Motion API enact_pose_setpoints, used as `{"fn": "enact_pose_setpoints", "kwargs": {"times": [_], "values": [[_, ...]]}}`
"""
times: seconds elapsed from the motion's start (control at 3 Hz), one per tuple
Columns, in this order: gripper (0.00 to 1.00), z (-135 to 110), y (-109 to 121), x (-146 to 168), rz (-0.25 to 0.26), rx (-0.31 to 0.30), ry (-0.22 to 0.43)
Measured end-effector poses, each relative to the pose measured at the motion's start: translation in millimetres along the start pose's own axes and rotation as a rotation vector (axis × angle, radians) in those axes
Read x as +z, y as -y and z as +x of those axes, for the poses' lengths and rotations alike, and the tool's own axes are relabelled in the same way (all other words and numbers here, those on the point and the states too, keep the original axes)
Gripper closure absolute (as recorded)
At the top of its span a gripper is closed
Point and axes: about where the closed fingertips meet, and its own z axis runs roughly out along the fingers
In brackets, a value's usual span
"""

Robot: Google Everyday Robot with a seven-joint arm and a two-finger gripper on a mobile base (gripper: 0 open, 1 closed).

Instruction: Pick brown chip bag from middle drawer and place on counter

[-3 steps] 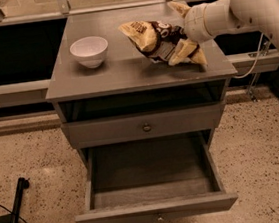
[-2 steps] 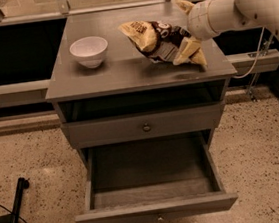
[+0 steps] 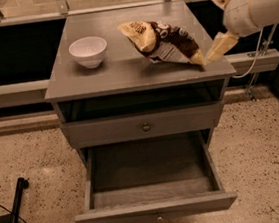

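The brown chip bag [image 3: 164, 42] lies on the counter [image 3: 125, 71], right of centre, with one cream end raised toward the bowl. My gripper [image 3: 217, 22] is at the counter's right edge, just right of the bag. It is open and holds nothing. One cream fingertip [image 3: 221, 45] hangs close by the bag's right end, and the other is up at the back. The middle drawer [image 3: 152, 175] is pulled out below, and its grey floor is bare.
A small white bowl [image 3: 88, 50] stands on the counter's left side. A closed drawer front with a round knob [image 3: 146, 127] sits above the open drawer. A black pole [image 3: 13, 218] and cable lie on the speckled floor at the left. A railing runs behind the cabinet.
My gripper has drawn back to the right, off the chip bag, with its fingers apart. The bag stays on the counter.
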Motion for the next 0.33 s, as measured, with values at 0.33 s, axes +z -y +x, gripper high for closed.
{"fn": "enact_pose_setpoints", "kwargs": {"times": [0.33], "values": [[0.0, 2.3, -3.4, 1.1, -0.006, 0.02, -0.001]]}}
